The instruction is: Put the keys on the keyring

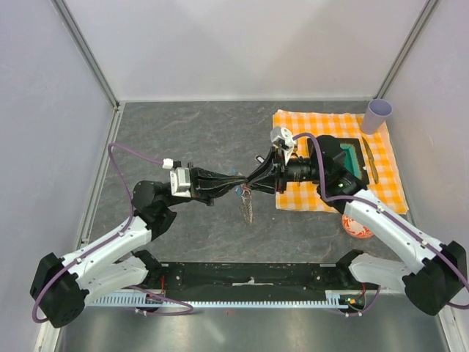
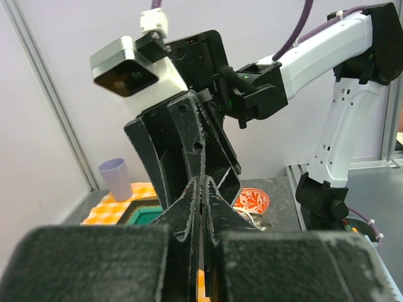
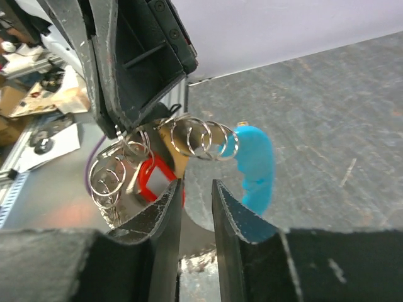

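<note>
Grey marbled table fills the top view, and the two arms meet over its middle. The left gripper reaches in from 9 o'clock and the right gripper from 3 o'clock, their tips almost touching. The keyring shows as a thin strand of metal just below that meeting point, toward 6 o'clock. An orange checked cloth lies at 2 o'clock, with a green tray on it, partly under the right arm. A lilac cup stands at the cloth's far corner, and a red patterned bowl sits at 4 o'clock, just beside the cloth.

From the left wrist, the left gripper's jaws are pressed together with no gap. What they pinch is hidden here. The right gripper faces them at 12 o'clock.

From the right wrist, the right gripper's fingers stand a little apart, with nothing caught in the narrow gap. The left gripper comes down from 11 o'clock, and the keyring's linked silver rings hang from its closed tip, so it has hold of the chain. A row of rings runs toward 3 o'clock to the curved blue plastic piece. The key, showing its red head, hangs among the rings just beside one finger. Whether it is threaded on cannot be told.
</note>
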### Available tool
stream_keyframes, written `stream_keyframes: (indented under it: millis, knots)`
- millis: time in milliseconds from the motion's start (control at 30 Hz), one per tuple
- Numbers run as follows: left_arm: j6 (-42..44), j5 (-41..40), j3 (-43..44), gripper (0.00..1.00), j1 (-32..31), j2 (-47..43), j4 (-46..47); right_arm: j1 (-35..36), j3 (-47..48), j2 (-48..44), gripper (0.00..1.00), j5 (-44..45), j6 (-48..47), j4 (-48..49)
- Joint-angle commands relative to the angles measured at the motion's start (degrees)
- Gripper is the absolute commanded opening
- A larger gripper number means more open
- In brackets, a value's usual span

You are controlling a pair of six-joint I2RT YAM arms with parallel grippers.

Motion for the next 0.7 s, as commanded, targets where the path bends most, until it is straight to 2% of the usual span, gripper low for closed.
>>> stream_keyframes:
  millis: [0,267,667]
  knots:
    - [-0.02,-2.52,-0.41,0.02,-0.34,-1.81,3.31,0.06,1.76,-6.0,0.34,6.19,-9.26,-4.72]
    - [0.07,-2.35,-1.11,0.02,-0.25,-1.99,2.7,0.15,1.59,-10.32,0.36,10.24,-13.84,-5.87]
    - [-0.9,-1.91,-0.76,0.02,-0.34,-1.46,3.58,0.33,0.71,-6.98,0.3,2.16,-7.69,5.73]
